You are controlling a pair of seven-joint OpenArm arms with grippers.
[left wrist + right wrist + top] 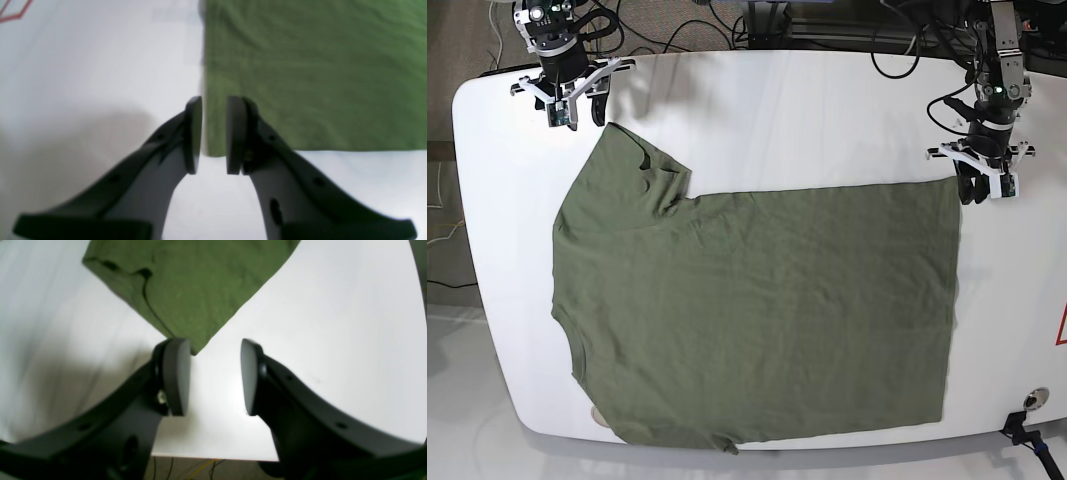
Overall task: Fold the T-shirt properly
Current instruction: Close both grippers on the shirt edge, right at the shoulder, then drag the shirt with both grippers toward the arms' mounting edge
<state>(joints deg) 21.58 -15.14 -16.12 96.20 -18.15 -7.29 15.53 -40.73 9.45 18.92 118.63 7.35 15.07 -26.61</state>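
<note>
The T-shirt [757,310] lay flat across the white desk [777,110]. The left gripper [213,135] hovered at its hem corner, jaws slightly apart, straddling the edge. The right gripper [215,376] stood at the sleeve tip, jaws apart, empty

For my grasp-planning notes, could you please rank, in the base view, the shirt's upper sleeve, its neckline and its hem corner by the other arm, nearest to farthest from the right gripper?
From the right gripper:
1. Upper sleeve of the T-shirt, just below the gripper, top left.
2. Neckline, further down the left edge.
3. Hem corner, far right, beside the left gripper.
</note>
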